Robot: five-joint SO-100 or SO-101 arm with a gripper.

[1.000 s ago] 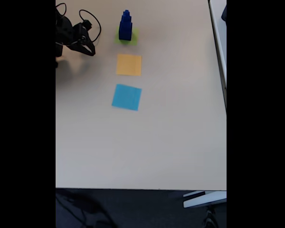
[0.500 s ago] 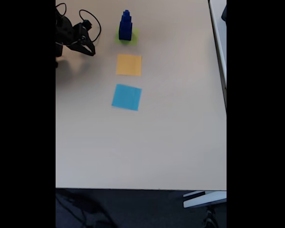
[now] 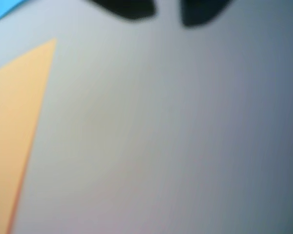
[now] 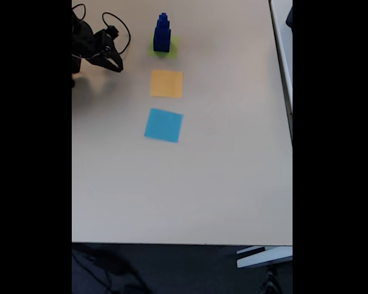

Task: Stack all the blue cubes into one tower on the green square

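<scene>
At the far left corner of the pale beige table in the fixed view, the black two-finger gripper hangs above bare tabletop with its fingers parted and nothing between them; in the wrist view its two dark fingertips show blurred at the top edge with a gap between them. To the right of the gripper in the fixed view, well apart from it, the dark navy-blue cubes stand as one tower, largest at the bottom, on the flat lime-green paper square. Nearer the camera lie the flat orange paper square and then the flat light-blue paper square, each apart from the next.
</scene>
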